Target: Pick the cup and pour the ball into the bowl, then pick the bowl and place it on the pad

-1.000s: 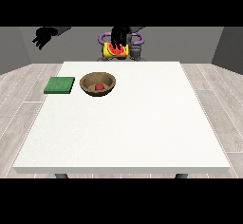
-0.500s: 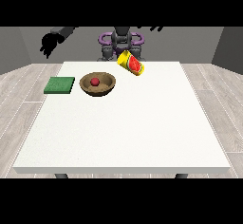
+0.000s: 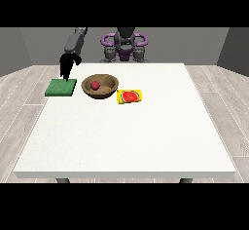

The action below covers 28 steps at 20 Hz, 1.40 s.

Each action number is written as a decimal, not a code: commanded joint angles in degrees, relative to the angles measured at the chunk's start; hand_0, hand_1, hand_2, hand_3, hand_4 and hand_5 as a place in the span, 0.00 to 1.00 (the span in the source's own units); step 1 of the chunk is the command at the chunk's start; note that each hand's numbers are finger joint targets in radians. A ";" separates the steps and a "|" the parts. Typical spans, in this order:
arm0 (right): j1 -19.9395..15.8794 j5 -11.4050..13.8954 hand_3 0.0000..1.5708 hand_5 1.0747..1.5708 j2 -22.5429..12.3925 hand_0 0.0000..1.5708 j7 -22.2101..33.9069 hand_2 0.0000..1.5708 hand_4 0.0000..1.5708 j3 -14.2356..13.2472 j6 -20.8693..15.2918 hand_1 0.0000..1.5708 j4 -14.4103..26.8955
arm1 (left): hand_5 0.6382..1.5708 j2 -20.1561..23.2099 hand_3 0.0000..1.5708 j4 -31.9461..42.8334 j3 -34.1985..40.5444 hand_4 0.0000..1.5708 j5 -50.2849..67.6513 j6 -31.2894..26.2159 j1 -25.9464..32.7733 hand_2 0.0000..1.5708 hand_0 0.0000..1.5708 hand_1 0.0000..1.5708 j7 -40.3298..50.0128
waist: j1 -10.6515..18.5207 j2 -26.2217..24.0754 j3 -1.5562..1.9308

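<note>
No readable text or labels

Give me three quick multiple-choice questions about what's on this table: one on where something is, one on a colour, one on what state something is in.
1. Where is the red ball?
A. On the green pad
B. Inside the wooden bowl
C. On the floor

2. What colour is the pad?
A. Green
B. Blue
C. White

3. How does the yellow cup stand?
A. Upright on the pad
B. Held up by a hand
C. Lying on its side on the table

Answers: 1 B, the ball sits in the bowl's hollow. 2 A, the flat square beside the bowl is green. 3 C, the cup rests tipped over just beside the bowl, with no hand on it.
</note>
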 commanded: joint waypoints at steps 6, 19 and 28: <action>-5.12 -0.73 0.00 0.99 0.82 0.00 -10.21 0.00 0.44 -1.17 3.00 0.00 11.93 | 0.99 9.84 0.00 -2.36 8.23 0.63 11.07 -10.87 0.76 0.00 0.00 0.00 0.02 | 0.77 7.58 0.21; -12.38 2.53 0.00 0.96 2.54 0.00 -17.10 0.00 0.32 2.42 1.34 0.00 23.56 | 0.96 15.41 0.00 -5.77 11.93 0.65 15.31 -12.65 8.33 0.00 0.00 0.00 -0.17 | -4.01 8.60 0.18; -17.68 2.37 0.00 0.95 2.68 0.00 -17.96 0.00 0.28 2.13 -1.43 0.00 28.44 | 0.96 15.89 0.00 -10.61 11.62 0.65 18.09 -12.76 9.60 0.00 0.00 0.00 2.18 | -2.06 9.29 0.18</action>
